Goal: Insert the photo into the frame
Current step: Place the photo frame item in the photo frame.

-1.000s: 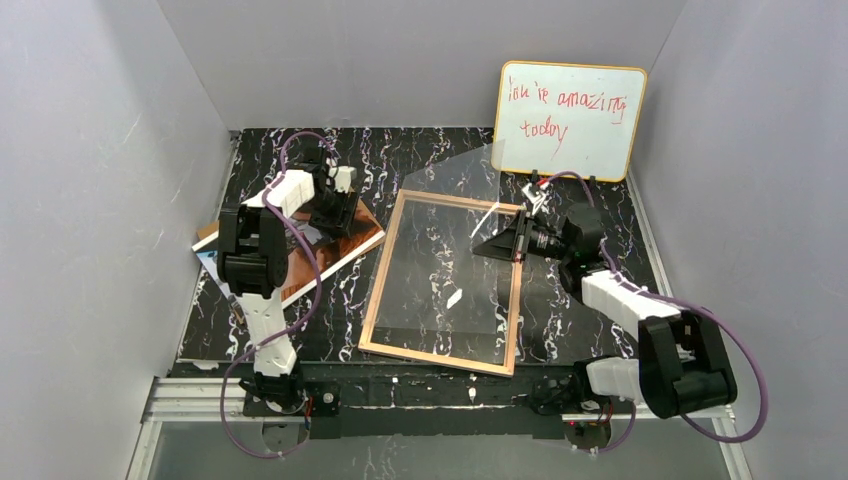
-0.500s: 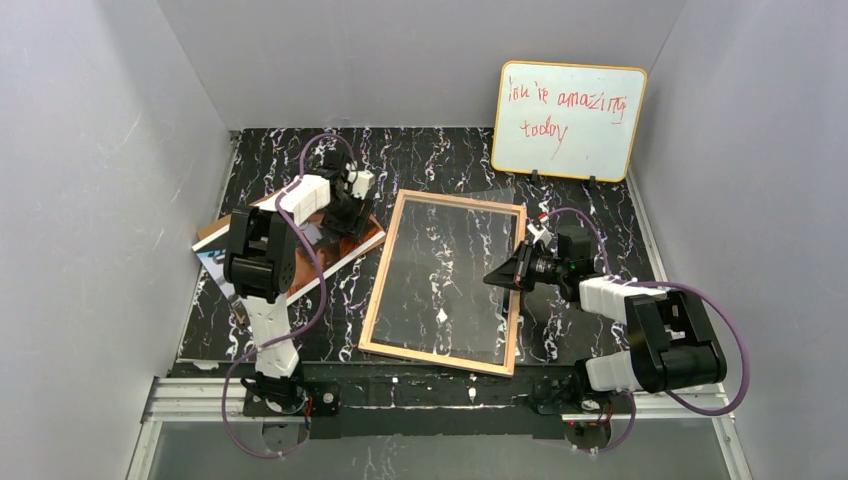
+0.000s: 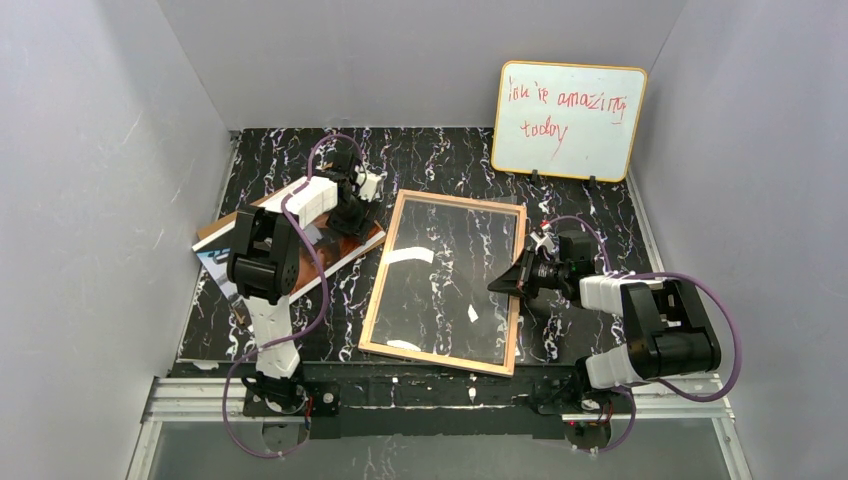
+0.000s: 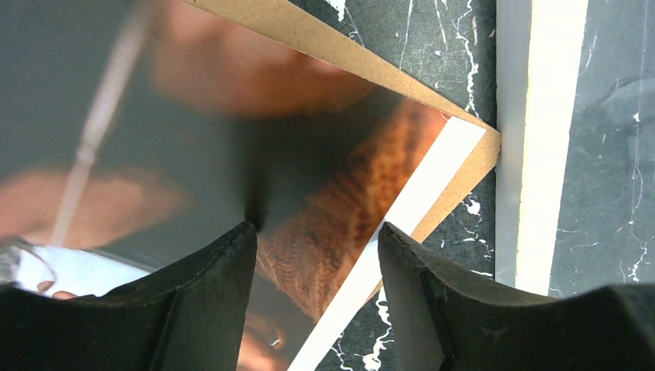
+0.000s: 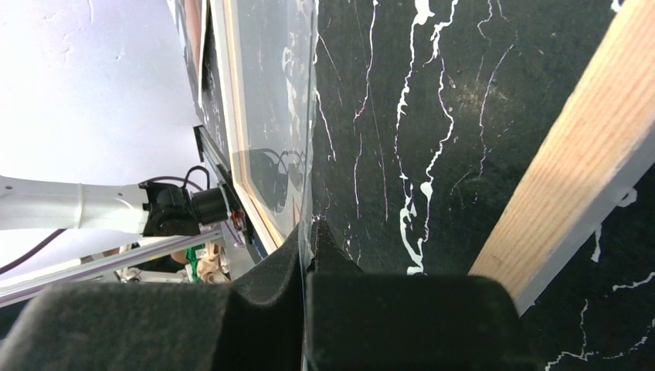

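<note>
Black marbled table (image 3: 450, 160), grey walls on 3 sides, a whiteboard (image 3: 567, 120) propped at the back right. Mid-table the frame (image 3: 440, 359) lies flat, wood back up. My right gripper (image 3: 503, 282) sits at its right rail, clamped tight on the edge of the pane (image 5: 270, 93). The wrist view shows the pane as a thin clear sheet pinched between my 2 fingers. From above it looks down in the frame, or nearly so.

My left gripper (image 4: 317, 232) hangs about half open over the photo (image 4: 332, 193), holding nothing, 1 finger either side of a strip near the print's corner. The photo rests on the backing board (image 4: 324, 39), left of the frame, its corner just beside the frame's left rail.

I judge the step in hand to be seating the pane, with the photo pick-up next. That calls for letting go of the pane and drawing my right arm clear of the opening. Then I must work a finger under the photo's white border, which lies flat on the board. Room is tight: the left wall is near and the frame rail crowds the photo's corner. The whiteboard stands well apart.
</note>
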